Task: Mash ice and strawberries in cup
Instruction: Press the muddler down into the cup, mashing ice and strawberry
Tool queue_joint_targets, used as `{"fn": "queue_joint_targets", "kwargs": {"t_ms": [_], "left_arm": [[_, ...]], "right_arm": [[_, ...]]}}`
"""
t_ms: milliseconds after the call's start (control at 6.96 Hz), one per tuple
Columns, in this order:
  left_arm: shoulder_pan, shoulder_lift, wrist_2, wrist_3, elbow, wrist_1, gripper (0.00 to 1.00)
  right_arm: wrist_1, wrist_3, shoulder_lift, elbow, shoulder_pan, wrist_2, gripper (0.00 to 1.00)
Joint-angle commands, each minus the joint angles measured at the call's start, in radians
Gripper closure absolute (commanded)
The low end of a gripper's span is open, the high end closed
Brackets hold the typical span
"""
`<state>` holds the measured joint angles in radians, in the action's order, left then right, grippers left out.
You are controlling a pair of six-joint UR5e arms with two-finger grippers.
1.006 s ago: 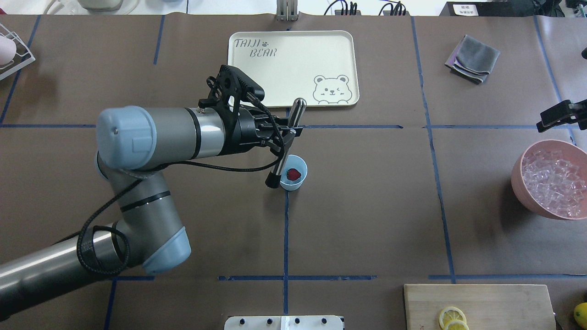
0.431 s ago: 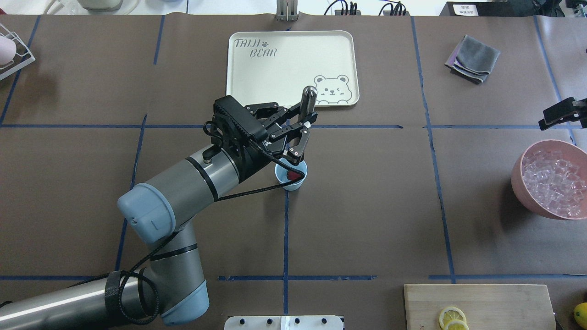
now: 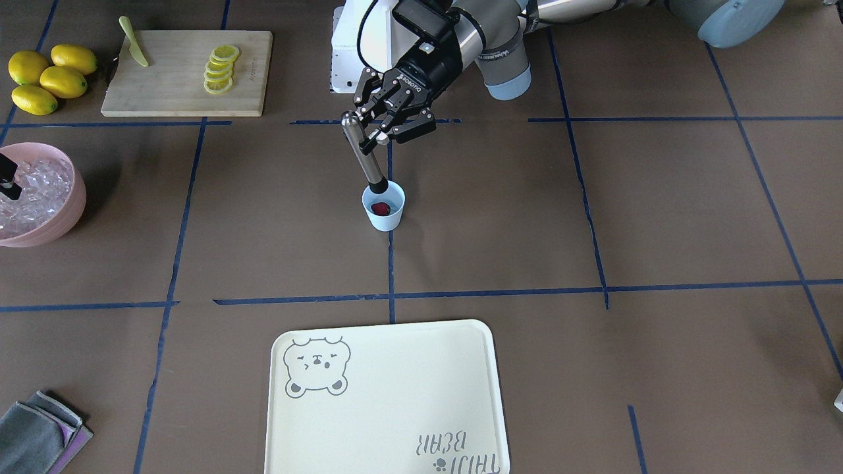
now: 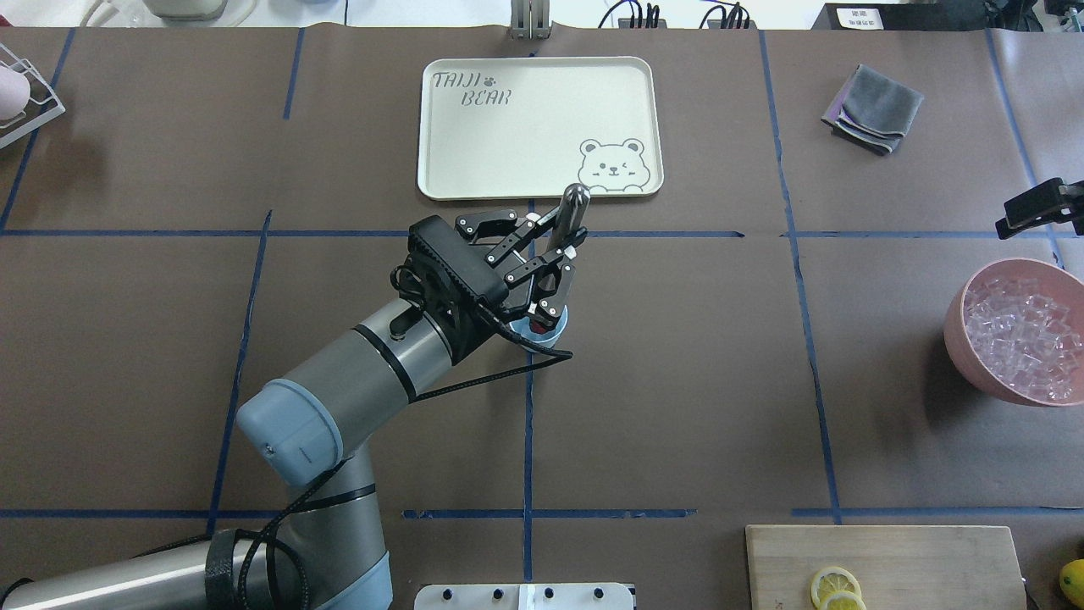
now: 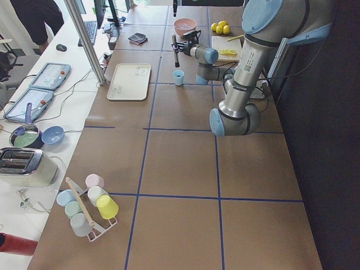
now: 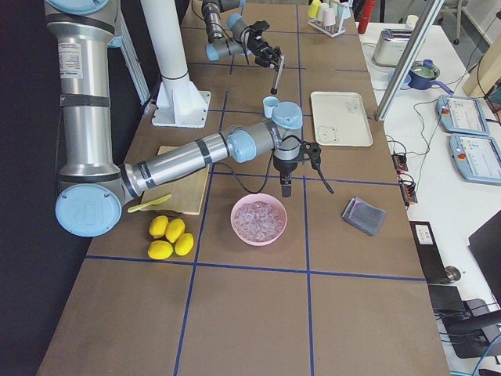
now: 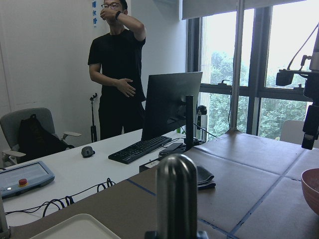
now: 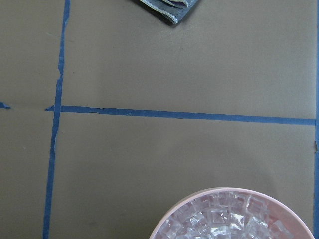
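The pale blue cup (image 3: 384, 213) stands on the table's middle line, and a red strawberry (image 3: 380, 209) lies inside it. My left gripper (image 3: 374, 133) is shut on a silver muddler (image 3: 364, 157), held tilted, with its black tip in the air above the cup. In the overhead view the gripper (image 4: 557, 247) and muddler (image 4: 570, 213) cover most of the cup (image 4: 546, 337). The ice (image 4: 1019, 329) fills a pink bowl (image 4: 961, 347) at the right edge. My right gripper (image 4: 1035, 208) hovers beside that bowl, and its jaws do not show clearly. I see no ice in the cup.
A cream bear tray (image 4: 508, 127) lies beyond the cup. A grey cloth (image 4: 873, 108) lies at the far right. A wooden board (image 4: 915, 559) with lemon slices is near the robot's right. Whole lemons (image 3: 46, 76) and a green knife (image 3: 134, 34) lie by it.
My left arm has swung and turned its wrist. The muddler went from lying tilted in the air to standing steeper, with its tip above the cup. The right gripper hardly moved.
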<state>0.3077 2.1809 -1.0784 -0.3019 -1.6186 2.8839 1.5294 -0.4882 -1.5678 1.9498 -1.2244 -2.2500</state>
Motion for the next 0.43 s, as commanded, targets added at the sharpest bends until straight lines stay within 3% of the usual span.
{"fn": "queue_joint_targets", "kwargs": {"t_ms": [0,288], "left_arm": [[-0.025,-0.003,0.023,0.02,0.023,0.014,0.97],[-0.042,0.0,0.052,0.02,0.069,0.017,0.97]], "right_arm": [[0.0,-0.001,0.003,0.0,0.0,0.0,0.0],[0.0,-0.001,0.002,-0.002,0.0,0.0,0.0]]}}
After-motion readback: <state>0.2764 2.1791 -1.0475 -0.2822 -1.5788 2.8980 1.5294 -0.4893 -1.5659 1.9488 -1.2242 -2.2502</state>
